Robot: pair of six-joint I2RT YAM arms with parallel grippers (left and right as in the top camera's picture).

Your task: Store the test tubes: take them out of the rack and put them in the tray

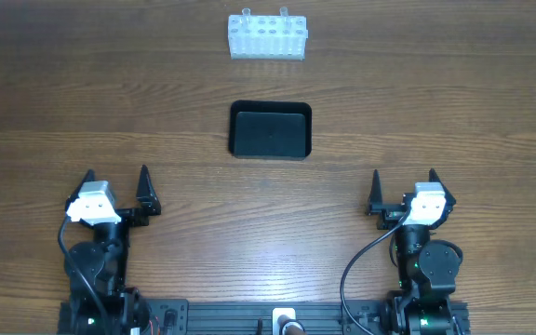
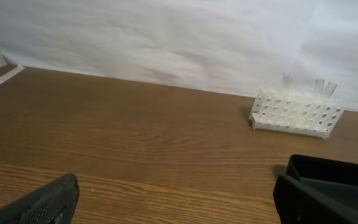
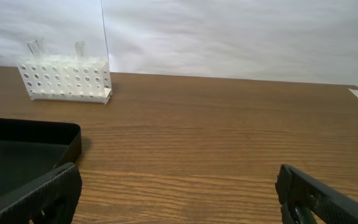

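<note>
While upright, rack (image 1: 267, 37) beyond right claw (image 1: 404, 175).

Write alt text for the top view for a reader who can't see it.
A white rack holding clear test tubes stands at the far side of a wooden table, with an empty black tray just nearer the arms. The left pincer and right pincer sit open near their bases.

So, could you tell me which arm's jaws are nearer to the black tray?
Right, slightly. The right arm holds its jaws off the right side of the tray, toward the bases; the left arm mirrors it off the left side, a little farther away.
</note>
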